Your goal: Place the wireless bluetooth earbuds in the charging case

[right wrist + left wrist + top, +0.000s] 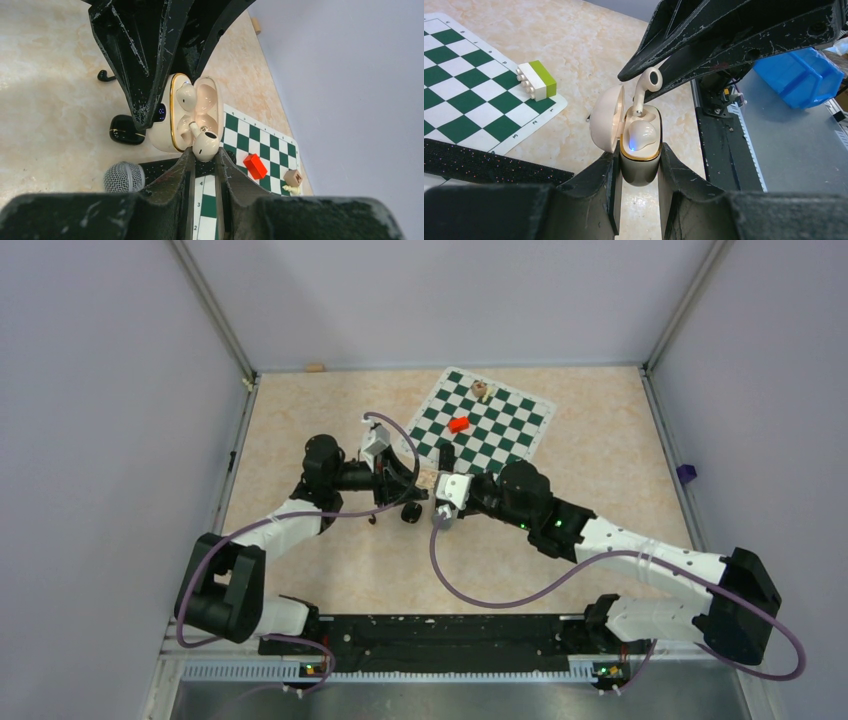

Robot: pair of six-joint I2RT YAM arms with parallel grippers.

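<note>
My left gripper (pixel 639 149) is shut on the cream charging case (pixel 639 170), which stands upright with its lid (pixel 605 118) swung open. One off-white earbud (pixel 642 135) sits in its slot. My right gripper (pixel 205 153) is shut on a second off-white earbud (pixel 205 144), gripping its head, and the stem (pixel 639 97) points down into the case's other slot. The right gripper's fingers (pixel 704 45) come in over the case from the top right. A black earbud (pixel 105 76) lies on the table beyond the case.
A black case (pixel 125 130) and a microphone (pixel 124 176) lie close to the cream case. The chess mat (pixel 485 425) carries a red piece (pixel 255 166), a wooden cube (pixel 293 177) and a yellow-green block (pixel 538 80). A blue bin (pixel 809 75) stands off the table.
</note>
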